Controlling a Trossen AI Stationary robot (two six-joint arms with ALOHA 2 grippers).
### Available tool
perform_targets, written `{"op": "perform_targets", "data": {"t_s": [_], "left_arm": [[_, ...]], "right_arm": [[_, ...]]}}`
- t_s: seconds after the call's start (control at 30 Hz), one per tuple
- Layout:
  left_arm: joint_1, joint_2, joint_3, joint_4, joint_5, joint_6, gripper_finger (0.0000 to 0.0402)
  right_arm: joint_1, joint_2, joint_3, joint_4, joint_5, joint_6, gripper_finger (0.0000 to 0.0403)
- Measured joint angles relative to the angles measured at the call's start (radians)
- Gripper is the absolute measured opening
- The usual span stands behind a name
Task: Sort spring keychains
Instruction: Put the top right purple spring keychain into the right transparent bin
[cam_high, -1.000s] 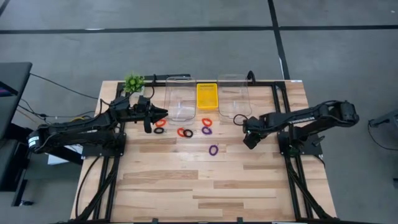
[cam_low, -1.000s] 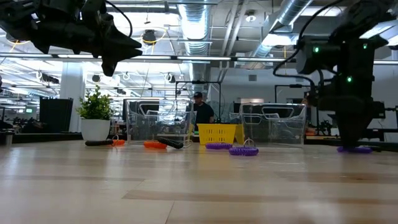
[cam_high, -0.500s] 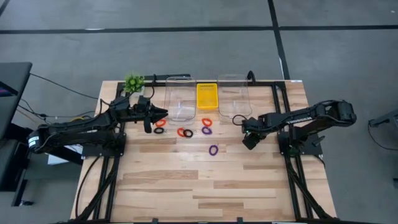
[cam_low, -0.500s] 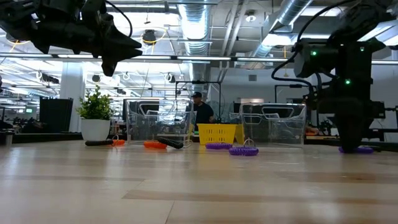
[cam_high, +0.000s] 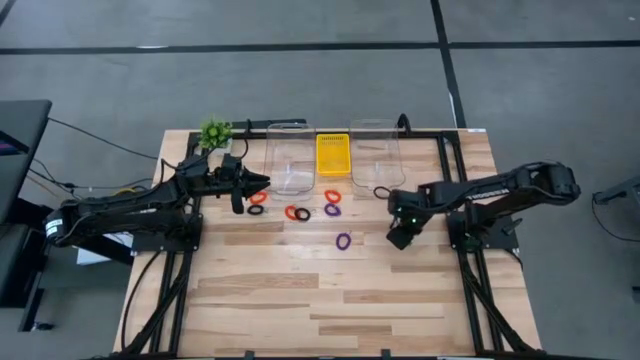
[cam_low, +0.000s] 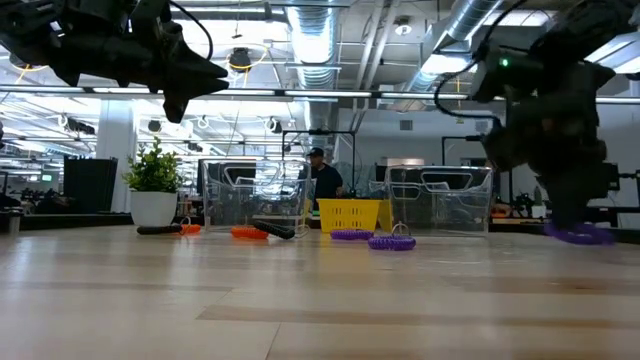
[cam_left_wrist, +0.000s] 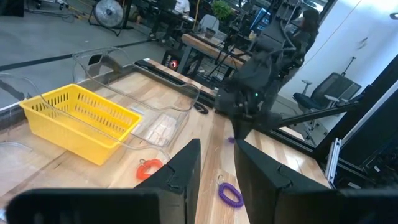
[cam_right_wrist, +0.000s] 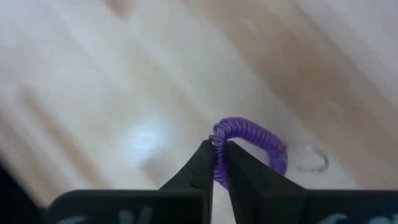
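Several spring keychains lie on the wood between my arms: red ones (cam_high: 257, 198) (cam_high: 291, 212) (cam_high: 333, 196), black ones (cam_high: 303, 214) (cam_high: 383, 191), purple ones (cam_high: 333, 209) (cam_high: 343, 241). My right gripper (cam_high: 398, 238) is right of them, shut on another purple keychain (cam_right_wrist: 249, 140). In the low view that keychain (cam_low: 580, 234) sits just over the tabletop. My left gripper (cam_high: 262, 182) hovers open above the left-hand red keychain, with nothing between its fingers (cam_left_wrist: 217, 180). My right gripper pinches the purple keychain's coiled cord (cam_right_wrist: 219, 163) between its two fingertips, at one side of the loop. The fingers come from above, pointing down. The rest of the loop arcs out beyond the fingers, and a small metal ring (cam_right_wrist: 309, 160) hangs off it. It is low over the wood; I cannot tell whether it still touches.
Two clear containers (cam_high: 290, 158) (cam_high: 375, 155) stand at the far edge with a yellow tray (cam_high: 333, 155) between them. A small green plant (cam_high: 214, 132) stands at the far left. The near half of the table is bare wood (cam_high: 320, 300). A person shows in the room beyond (cam_low: 322, 178).
My right gripper has shut on the purple keychain and drifted a little toward the table's near edge. The keychain has risen slightly in the low view. My left arm has kept still.
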Motion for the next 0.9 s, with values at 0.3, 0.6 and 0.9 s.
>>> {"op": "perform_targets", "data": {"t_s": [0.3, 0.6, 0.9], "left_arm": [[0.0, 0.0, 0.0, -0.003, 0.0, 0.001, 0.0095], [0.0, 0.0, 0.0, -0.004, 0.0, 0.0, 0.0095], [0.0, 0.0, 0.0, -0.004, 0.0, 0.0, 0.0095]], "right_arm": [[0.004, -0.103, 0.002, 0.205, -0.106, 0.008, 0.0011], [-0.019, -0.259, 0.003, 0.28, -0.149, 0.006, 0.0006], [-0.094, -0.415, 0.004, 0.421, -0.076, -0.029, 0.0007]]}}
